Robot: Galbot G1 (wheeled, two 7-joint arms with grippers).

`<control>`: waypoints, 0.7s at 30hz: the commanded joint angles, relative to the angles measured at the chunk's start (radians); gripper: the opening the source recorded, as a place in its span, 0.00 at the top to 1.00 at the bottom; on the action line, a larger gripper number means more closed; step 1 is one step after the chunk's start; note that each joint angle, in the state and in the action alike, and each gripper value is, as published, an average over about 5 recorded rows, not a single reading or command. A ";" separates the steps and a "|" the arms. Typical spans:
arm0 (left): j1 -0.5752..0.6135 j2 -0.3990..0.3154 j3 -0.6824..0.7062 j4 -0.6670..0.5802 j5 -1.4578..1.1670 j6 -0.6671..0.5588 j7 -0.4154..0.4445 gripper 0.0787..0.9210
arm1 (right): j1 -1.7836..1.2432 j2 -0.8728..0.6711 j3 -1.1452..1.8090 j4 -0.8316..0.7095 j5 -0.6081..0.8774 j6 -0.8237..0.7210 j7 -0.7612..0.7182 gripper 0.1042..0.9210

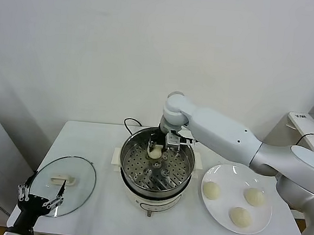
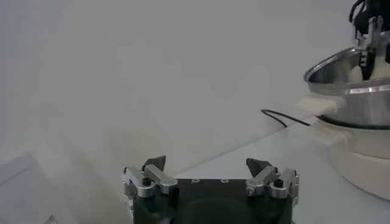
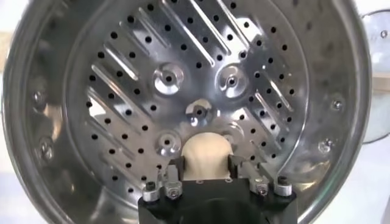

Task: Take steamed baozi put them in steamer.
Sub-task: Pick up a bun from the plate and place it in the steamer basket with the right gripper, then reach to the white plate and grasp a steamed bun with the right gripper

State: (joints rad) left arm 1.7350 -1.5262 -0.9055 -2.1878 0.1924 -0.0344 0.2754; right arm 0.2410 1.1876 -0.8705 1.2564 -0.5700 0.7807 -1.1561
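**Operator:** Report the position of the baozi.

**Unit:** One baozi (image 1: pixel 155 151) is between the opening fingers of my right end effector (image 1: pixel 162 149), inside the steamer (image 1: pixel 156 172) and over the rear part of its perforated tray (image 3: pixel 183 91). In the right wrist view the bun (image 3: pixel 208 156) sits between both fingers, low over the tray; I cannot tell whether it touches the tray. Three further baozi (image 1: pixel 211 190) lie on the white plate (image 1: pixel 236 199), just to the right of the steamer.

**Operator:** Report the left arm.

**Unit:** My left end effector (image 1: pixel 40 199) is parked at the near left corner of the surface (image 1: pixel 100 211), fingers apart and holding nothing. The glass lid (image 1: pixel 64 184) lies flat beside it, left of the steamer. A black cord (image 1: pixel 129 124) runs behind the steamer.
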 commanded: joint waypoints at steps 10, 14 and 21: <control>0.004 0.005 0.003 -0.010 0.006 -0.002 0.001 0.12 | 0.460 -0.245 -0.344 0.044 0.960 -0.744 0.056 0.12; -0.003 -0.002 0.012 -0.014 0.009 -0.003 0.000 0.12 | 0.551 -0.324 -0.488 -0.044 1.141 -0.941 0.023 0.12; -0.006 -0.018 0.024 -0.028 0.020 -0.001 -0.001 0.12 | 0.394 -0.475 -0.465 -0.046 1.035 -0.994 -0.012 0.12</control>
State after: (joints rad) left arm 1.7290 -1.5361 -0.8877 -2.2073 0.2070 -0.0367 0.2751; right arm 0.6054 0.8978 -1.2086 1.2349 0.2358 0.0664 -1.1496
